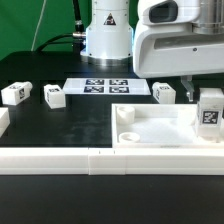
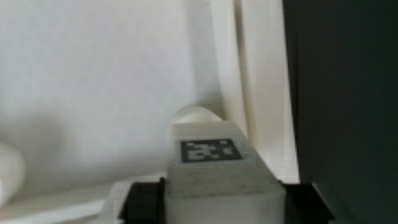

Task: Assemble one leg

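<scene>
My gripper is shut on a white leg with a black-and-white tag. It holds the leg upright over the far right part of the large white square panel. In the wrist view the leg sits between the dark fingers, above the panel's flat surface and close to its raised rim. Four more legs lie on the black table: one at the exterior view's far left, two beside it, and one behind the panel.
The marker board lies flat in front of the robot base. A long white bar runs along the table's front. The panel has a round hole near its left corner. Black table lies beyond the rim.
</scene>
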`<state>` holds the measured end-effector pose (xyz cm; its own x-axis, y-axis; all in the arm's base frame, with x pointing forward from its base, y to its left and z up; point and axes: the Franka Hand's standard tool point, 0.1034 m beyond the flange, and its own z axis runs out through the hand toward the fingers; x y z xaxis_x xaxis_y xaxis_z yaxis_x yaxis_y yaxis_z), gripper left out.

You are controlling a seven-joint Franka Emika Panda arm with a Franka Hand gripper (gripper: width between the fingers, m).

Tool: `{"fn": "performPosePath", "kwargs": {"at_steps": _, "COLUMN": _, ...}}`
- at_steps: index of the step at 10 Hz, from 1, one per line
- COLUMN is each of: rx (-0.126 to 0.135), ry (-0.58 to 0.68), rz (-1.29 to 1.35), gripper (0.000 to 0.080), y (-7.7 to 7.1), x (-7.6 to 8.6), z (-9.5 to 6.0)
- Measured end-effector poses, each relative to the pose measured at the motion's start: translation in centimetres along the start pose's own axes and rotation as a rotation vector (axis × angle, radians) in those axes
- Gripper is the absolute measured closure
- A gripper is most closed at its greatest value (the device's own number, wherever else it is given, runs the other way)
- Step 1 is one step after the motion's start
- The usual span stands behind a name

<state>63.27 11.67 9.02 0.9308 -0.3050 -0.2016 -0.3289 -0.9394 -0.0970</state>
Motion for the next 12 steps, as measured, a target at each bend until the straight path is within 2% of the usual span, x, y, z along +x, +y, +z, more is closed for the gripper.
{"fn": "performPosePath", "kwargs": {"at_steps": 4, "rx": 0.035, "ry": 0.036, "rz": 0.49, "gripper": 0.0508, "y": -0.46, "x": 0.43, "z": 0.02}}
{"fn": "performPosePath", "kwargs": {"at_steps": 6, "rx": 0.04, "ry": 0.039, "rz": 0.586, "gripper": 0.0508, "y": -0.51, "x": 0.51, "z": 0.01}}
{"fn": "performPosePath", "kwargs": {"at_steps": 8, "rx": 0.055, "ry": 0.026, "rz": 0.794, "gripper": 0.0508, "y": -0.76, "x": 0.62, "z": 0.03}}
{"fn": "performPosePath", "kwargs": {"at_steps": 9, "rx": 0.054, "ry": 0.027, "rz": 0.757, "gripper": 0.0508, "y": -0.74, "x": 0.62, "z": 0.04}}
{"fn": "performPosePath", "kwargs": {"at_steps": 10, "rx": 0.052, "ry": 0.026, "rz": 0.717, "gripper": 0.0438, "y": -0.76, "x": 0.58, "z": 0.1}}
{"fn": "performPosePath", "kwargs": {"at_steps": 11, "rx": 0.049, "ry": 0.024, "rz": 0.668, "gripper": 0.0243, "y": -0.78, "x": 0.55, "z": 0.26}}
{"fn": "performPosePath", "kwargs": {"at_steps": 12, "rx": 0.042, "ry": 0.03, "rz": 0.523, "gripper": 0.0179, "y": -0.72, "x": 0.57, "z": 0.28}}
